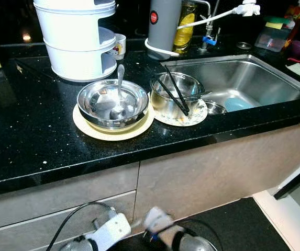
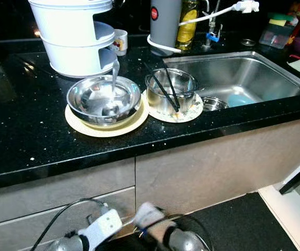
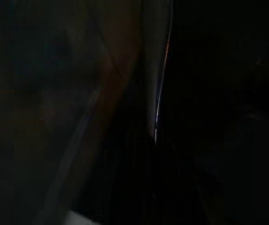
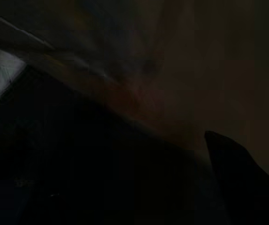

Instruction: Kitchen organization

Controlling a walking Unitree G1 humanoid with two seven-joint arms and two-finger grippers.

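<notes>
A large steel bowl (image 1: 100, 102) with a spoon (image 1: 119, 94) in it sits on a beige plate (image 1: 84, 127) on the black counter (image 1: 29, 136). Right beside it, a smaller steel bowl (image 1: 165, 104) holding two black chopsticks (image 1: 173, 93) stands on a patterned plate (image 1: 199, 115) at the sink's edge. My left arm (image 1: 105, 235) and right arm (image 1: 165, 226) hang idle low in front of the cabinet drawers, well below the counter. Both wrist views are very dark; in the right wrist view a black finger (image 4: 240, 180) can just be made out.
A steel sink (image 1: 244, 78) with a blue dish (image 1: 239, 103) lies to the right. A white stacked container (image 1: 76, 42), a mug (image 1: 119, 46), a grey flask (image 1: 163, 23), an oil bottle (image 1: 184, 29) and a tap (image 1: 208, 31) stand at the back. Drawers (image 1: 60, 209) sit under the counter.
</notes>
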